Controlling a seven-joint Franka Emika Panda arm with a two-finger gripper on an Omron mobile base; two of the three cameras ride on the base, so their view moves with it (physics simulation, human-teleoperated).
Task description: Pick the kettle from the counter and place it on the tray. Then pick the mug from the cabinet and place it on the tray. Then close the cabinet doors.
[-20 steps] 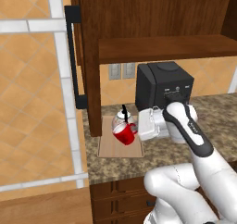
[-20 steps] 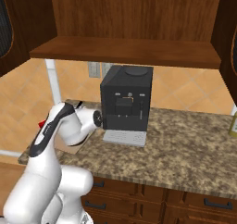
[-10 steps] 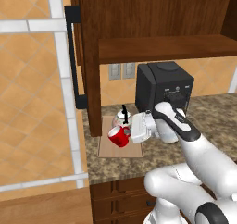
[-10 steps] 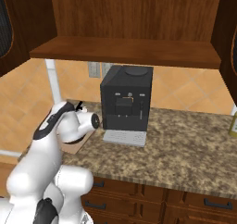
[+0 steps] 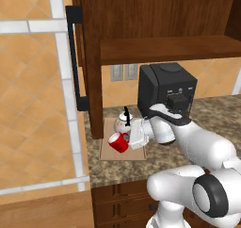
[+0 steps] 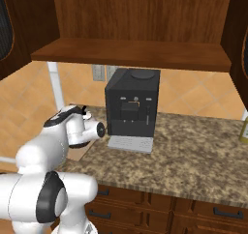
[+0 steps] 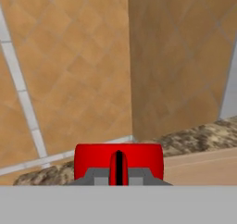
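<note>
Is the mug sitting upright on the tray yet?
No. The mug is tipped sideways, shut in the gripper just above the tray, beside the kettle.

The wall (image 5: pixel 33 104) is faced with orange-tan diagonal tiles divided by pale grout bands. Two wall outlets (image 5: pixel 123 72) sit on the backsplash. A black coffee machine (image 6: pixel 131 105) stands against the backsplash. Brown wooden drawer fronts (image 6: pixel 203 213) with dark handles run along the base.
</note>
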